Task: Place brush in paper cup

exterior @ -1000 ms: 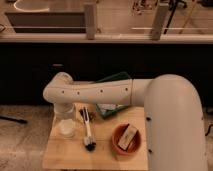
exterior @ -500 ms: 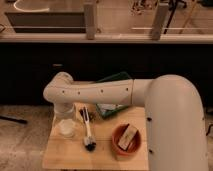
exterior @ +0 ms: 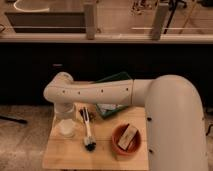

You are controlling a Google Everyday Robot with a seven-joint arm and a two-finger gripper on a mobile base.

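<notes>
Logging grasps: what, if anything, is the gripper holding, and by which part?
Nothing: the gripper is clear of the brush, whose bristle head lies on the table.

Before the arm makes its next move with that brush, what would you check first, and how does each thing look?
1. Brush in plain sight: ok. It lies flat on the table, with the bristles toward the front edge.
2. Cup upright, with its mouth facing up: ok. It stands beside the brush.
3. Brush in the cup: not ok. It lies on the table next to the cup.
4. Gripper has hold of the brush: not ok. The gripper is at the arm's end, just behind the cup.
5. Bowl out of the way: ok. It stands apart from the brush.
</notes>
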